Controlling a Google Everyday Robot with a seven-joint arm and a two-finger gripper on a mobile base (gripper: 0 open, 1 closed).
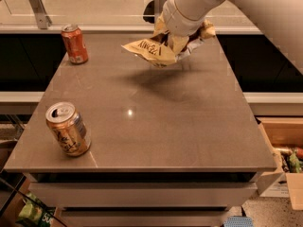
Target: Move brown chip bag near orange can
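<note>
The brown chip bag (154,52) shows its cream-yellow end with lettering and hangs crumpled in the air over the back middle of the table (189,126), with a shadow under it. My gripper (179,38) comes down from the upper right and is shut on the bag; the bag hides most of the fingers. The orange can (68,129), pale golden with a silver top, stands tilted near the front left corner, far from the bag.
A deeper red-orange can (75,44) stands at the back left. A pale ledge with a metal bracket (39,6) runs behind the table. An open cardboard box (284,145) with items sits on the floor at the right.
</note>
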